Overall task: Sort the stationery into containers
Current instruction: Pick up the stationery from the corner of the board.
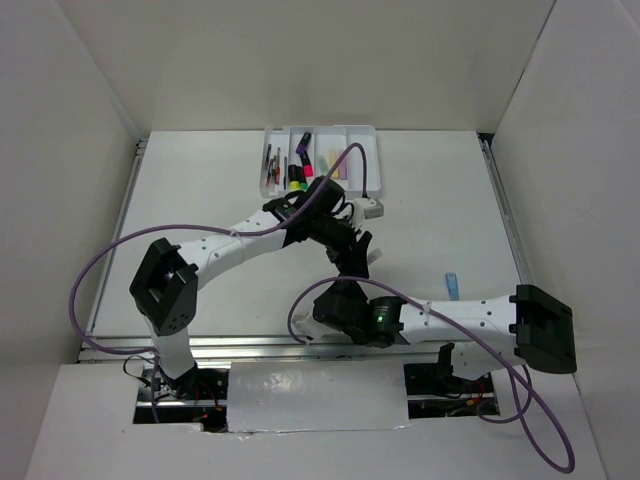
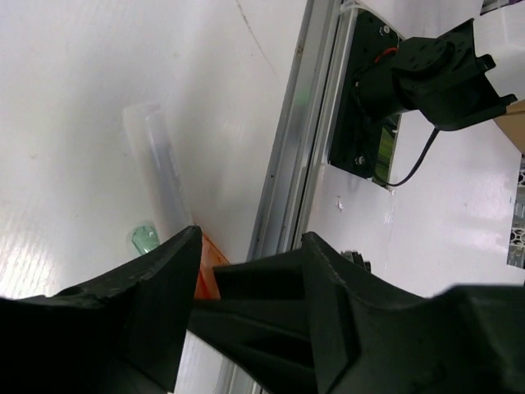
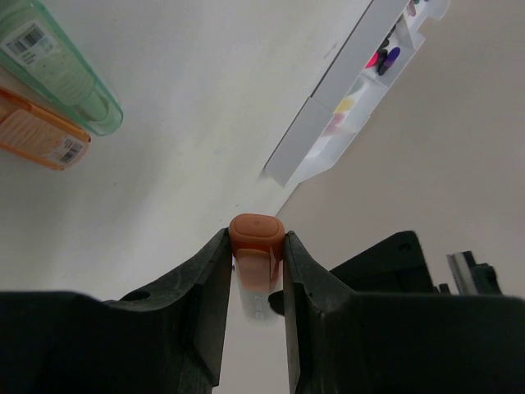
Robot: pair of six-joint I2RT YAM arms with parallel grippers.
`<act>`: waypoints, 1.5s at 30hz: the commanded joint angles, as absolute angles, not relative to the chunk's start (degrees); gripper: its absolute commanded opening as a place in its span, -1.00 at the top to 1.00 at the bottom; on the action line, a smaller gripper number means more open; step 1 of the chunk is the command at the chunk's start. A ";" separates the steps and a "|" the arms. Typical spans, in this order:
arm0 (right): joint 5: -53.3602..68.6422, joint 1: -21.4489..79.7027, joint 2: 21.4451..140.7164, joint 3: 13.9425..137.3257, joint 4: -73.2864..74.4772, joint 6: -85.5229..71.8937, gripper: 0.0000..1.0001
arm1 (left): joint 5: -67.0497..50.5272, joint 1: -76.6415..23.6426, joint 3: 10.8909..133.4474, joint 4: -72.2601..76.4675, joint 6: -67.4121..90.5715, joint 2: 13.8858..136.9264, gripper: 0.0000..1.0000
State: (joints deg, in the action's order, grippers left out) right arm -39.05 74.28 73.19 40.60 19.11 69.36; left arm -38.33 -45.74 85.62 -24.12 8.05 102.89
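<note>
tray (image 1: pixel 362 150) partly filled. right gripper (image 3: pixel 256 243) clamps an orange-capped marker (image 3: pixel 256 230); left gripper (image 2: pixel 252 238) jaws apart. green marker (image 3: pixel 61 70) lies unsorted.

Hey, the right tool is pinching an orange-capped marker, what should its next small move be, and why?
Probably hold it between the left tool's open jaws, so the left can close on it before the right lets go. The right tool is shut on the orange-capped marker, so the grasp looks done, and the left tool's jaws are open close by.
</note>
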 commanded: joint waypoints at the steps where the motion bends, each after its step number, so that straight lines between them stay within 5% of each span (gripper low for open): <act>1: -41.13 74.97 74.35 44.38 20.13 67.68 1.00 | -42.44 -45.70 86.13 -24.08 8.79 104.94 -0.25; 9: -40.17 74.80 75.76 45.35 23.81 64.78 1.00 | -49.30 -44.39 87.98 -25.05 9.58 107.84 0.43; 19: -40.34 74.27 76.64 46.22 24.26 64.60 1.00 | -49.31 -43.68 84.38 -22.06 11.43 105.91 0.66; 23: -39.99 74.70 79.18 50.17 31.70 58.56 1.00 | -42.83 -42.37 84.64 -19.96 11.60 103.63 -0.02; 26: -39.38 75.49 80.33 50.98 34.18 55.99 1.00 | -39.12 -41.40 85.42 -19.51 10.64 102.04 -0.29; 45: -40.69 76.11 80.42 51.42 34.02 56.78 1.00 | -38.23 -42.89 92.46 -30.93 2.03 109.07 -0.40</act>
State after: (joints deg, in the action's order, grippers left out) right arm -38.98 75.50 80.40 48.88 34.37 56.45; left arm -35.22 -41.95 90.54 -28.97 4.38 107.87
